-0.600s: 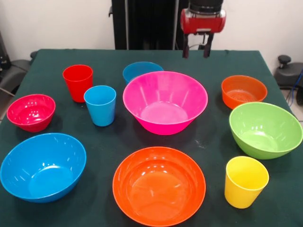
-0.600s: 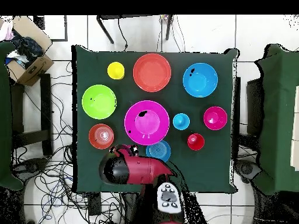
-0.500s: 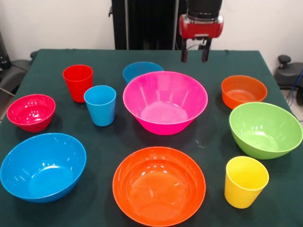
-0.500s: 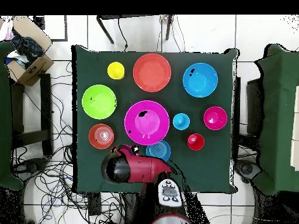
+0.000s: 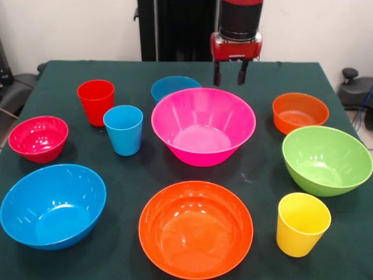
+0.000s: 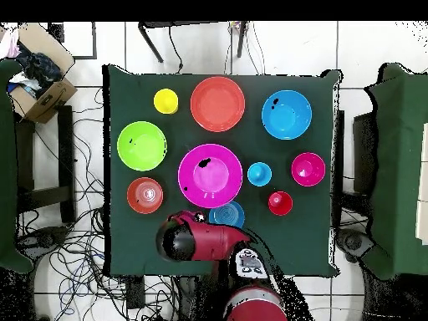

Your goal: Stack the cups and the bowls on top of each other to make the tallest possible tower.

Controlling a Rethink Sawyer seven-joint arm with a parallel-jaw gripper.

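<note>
Now end effector (image 5: 228, 74) shifted left, lower, behind pink bowl (image 5: 203, 125)

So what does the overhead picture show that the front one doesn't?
Only the overhead view shows the floor around the table: tangled cables and a cardboard box at the upper left. It also shows the arm's red body from above.

Only the front view shows the gripper with its jaws open and empty, hanging just behind the large pink bowl.

Both show the green table and all ten pieces standing apart, nothing stacked yet: among them the yellow cup, the large green bowl and the small red bowl.
</note>
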